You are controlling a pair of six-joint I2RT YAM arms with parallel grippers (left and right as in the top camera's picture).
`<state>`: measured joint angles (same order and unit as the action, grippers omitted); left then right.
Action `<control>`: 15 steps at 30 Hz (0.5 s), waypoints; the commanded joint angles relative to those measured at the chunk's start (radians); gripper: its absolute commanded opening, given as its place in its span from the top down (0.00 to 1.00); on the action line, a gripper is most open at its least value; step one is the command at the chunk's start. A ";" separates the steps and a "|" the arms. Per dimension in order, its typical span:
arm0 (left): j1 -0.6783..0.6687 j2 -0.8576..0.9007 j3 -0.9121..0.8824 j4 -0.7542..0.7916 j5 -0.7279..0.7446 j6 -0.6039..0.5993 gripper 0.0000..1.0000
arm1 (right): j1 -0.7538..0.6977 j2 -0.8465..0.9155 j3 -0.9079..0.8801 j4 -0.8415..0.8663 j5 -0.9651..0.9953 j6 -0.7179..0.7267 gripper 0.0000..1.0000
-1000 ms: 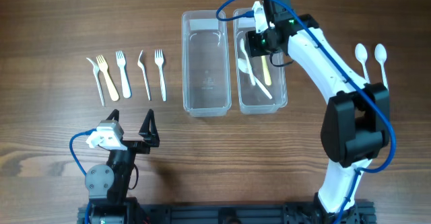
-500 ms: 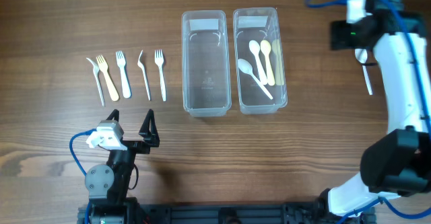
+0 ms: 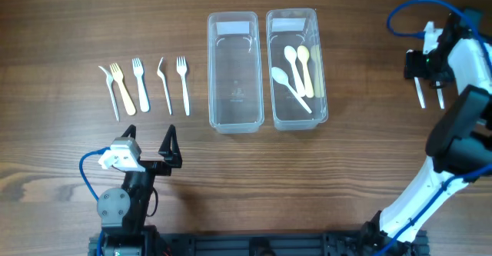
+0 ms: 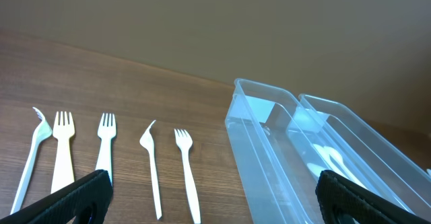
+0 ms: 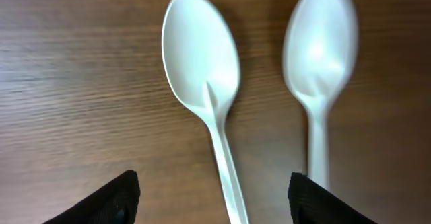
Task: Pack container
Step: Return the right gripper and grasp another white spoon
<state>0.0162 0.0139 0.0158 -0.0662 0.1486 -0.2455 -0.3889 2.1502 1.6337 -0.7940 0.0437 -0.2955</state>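
Observation:
Two clear containers stand side by side at the table's far middle. The left container (image 3: 233,111) (image 4: 259,150) is empty, and the right container (image 3: 297,119) (image 4: 350,133) holds several white and cream spoons (image 3: 290,58). Two white spoons lie on the wood at far right, the left spoon (image 5: 202,62) (image 3: 420,96) and the right spoon (image 5: 320,56) (image 3: 440,98). My right gripper (image 3: 429,65) (image 5: 219,200) hovers open over them, the left spoon's handle between its fingers. Several forks (image 3: 142,85) (image 4: 108,150) lie in a row at left. My left gripper (image 3: 151,142) (image 4: 215,200) rests open near the front edge, in front of the forks.
One of the forks is cream (image 3: 123,87) (image 4: 62,157); the others are white. The right arm's white links and blue cable (image 3: 453,118) run along the table's right edge. Bare wood lies between the containers and the two spoons.
My right gripper opened, leaving a spoon in the right container. It swung right and now hovers over the two spoons. The left arm has not moved.

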 commanded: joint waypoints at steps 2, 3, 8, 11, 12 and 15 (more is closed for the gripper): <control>0.008 -0.007 -0.008 0.003 0.015 -0.009 0.01 | 0.002 0.048 -0.003 0.055 -0.020 -0.039 0.29; 0.008 -0.007 -0.008 0.003 0.015 -0.009 0.00 | 0.002 0.053 -0.003 0.068 -0.026 -0.043 0.29; 0.008 -0.007 -0.008 0.003 0.015 -0.009 0.00 | 0.002 0.083 -0.003 0.086 -0.060 -0.042 0.34; 0.008 -0.007 -0.008 0.003 0.015 -0.009 0.00 | 0.002 0.100 -0.004 0.085 -0.084 -0.040 0.34; 0.008 -0.007 -0.008 0.003 0.015 -0.009 0.00 | 0.002 0.102 -0.004 0.083 -0.087 -0.040 0.34; 0.008 -0.007 -0.008 0.003 0.015 -0.009 0.00 | 0.002 0.102 -0.003 0.083 -0.086 -0.037 0.44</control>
<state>0.0162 0.0139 0.0158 -0.0662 0.1486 -0.2459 -0.3889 2.2219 1.6329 -0.7113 -0.0185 -0.3202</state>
